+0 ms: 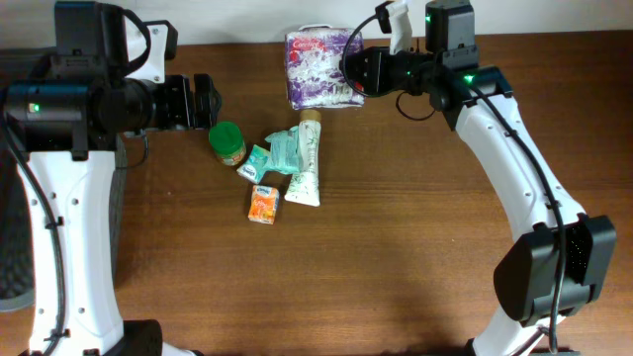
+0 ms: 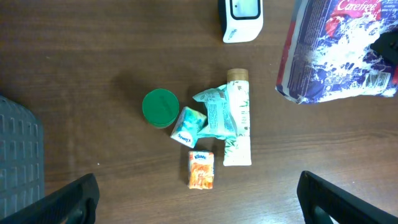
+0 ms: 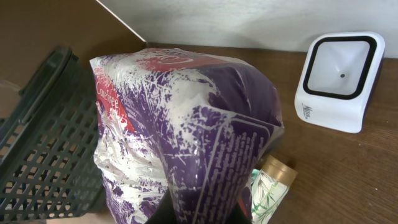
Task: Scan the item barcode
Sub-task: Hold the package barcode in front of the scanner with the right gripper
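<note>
A crumpled purple-and-white plastic bag is held up near the white scanner.

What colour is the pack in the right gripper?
The pack is purple and white with a red patch; the right wrist view shows it best.

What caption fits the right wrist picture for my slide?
Right gripper holding a crinkly purple-and-white plastic pack between the white barcode scanner and dark mesh basket.
</note>
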Controlling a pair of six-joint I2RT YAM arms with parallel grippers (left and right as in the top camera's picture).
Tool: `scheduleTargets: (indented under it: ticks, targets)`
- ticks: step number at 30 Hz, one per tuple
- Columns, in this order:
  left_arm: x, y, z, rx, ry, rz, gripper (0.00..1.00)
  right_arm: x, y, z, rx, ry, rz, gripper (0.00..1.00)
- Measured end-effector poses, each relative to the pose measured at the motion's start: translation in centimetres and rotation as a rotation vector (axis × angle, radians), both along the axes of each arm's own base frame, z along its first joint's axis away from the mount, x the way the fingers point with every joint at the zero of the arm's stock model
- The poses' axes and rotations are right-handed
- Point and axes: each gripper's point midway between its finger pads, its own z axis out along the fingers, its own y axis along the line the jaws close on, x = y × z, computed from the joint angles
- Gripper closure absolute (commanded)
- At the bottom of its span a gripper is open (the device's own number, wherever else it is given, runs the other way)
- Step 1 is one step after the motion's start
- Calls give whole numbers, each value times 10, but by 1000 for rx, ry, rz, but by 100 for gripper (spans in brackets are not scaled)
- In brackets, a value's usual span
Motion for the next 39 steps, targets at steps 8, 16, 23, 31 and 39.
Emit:
scheduleTargets:
  ticks: [8, 16, 23, 31, 39]
  targets:
    - [0, 0, 0, 0, 0, 0, 1, 0, 0, 0, -1, 1, -2, 96]
    - [0, 0, 0, 0, 1, 0, 1, -15, -98, -90, -540, 277, -446, 96]
    - [0, 0, 0, 0, 0, 0, 1, -63, -195, -116, -1075, 398, -662, 93]
    - [0, 0, 0, 0, 0, 0, 1, -72, -121, -172, -1086, 435, -401, 8]
    - [0, 0, 0, 0, 0, 0, 1, -51, -38, -93, -729, 345, -241, 1]
